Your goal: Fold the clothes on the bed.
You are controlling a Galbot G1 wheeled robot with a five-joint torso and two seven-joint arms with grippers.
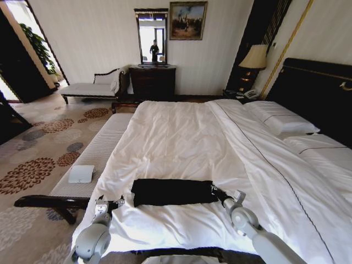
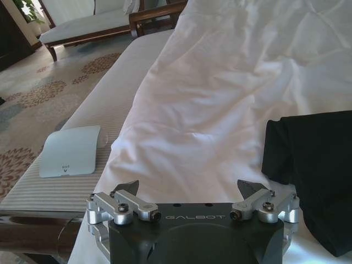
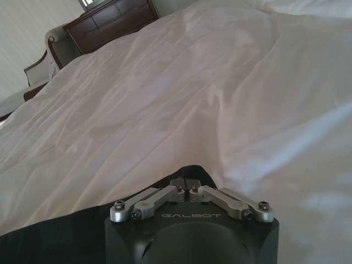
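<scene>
Near the foot of the bed (image 1: 181, 137), the left gripper (image 1: 108, 203) hovers over the white duvet (image 1: 176, 132) with its fingers spread wide, just left of the clothes (image 1: 172, 192) and apart from them. The black T-shirt lies folded into a flat band across the near part of the duvet. The right gripper (image 1: 215, 192) sits at the shirt's right end, fingers pressed together on its edge. Left of the bed, a pale bench (image 1: 99, 151) carries a small white pad (image 1: 81, 174).

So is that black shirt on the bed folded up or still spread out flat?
Folded. The black shirt lies as a narrow band across the white duvet, no sleeves sticking out, and the right gripper is at its end.
</scene>
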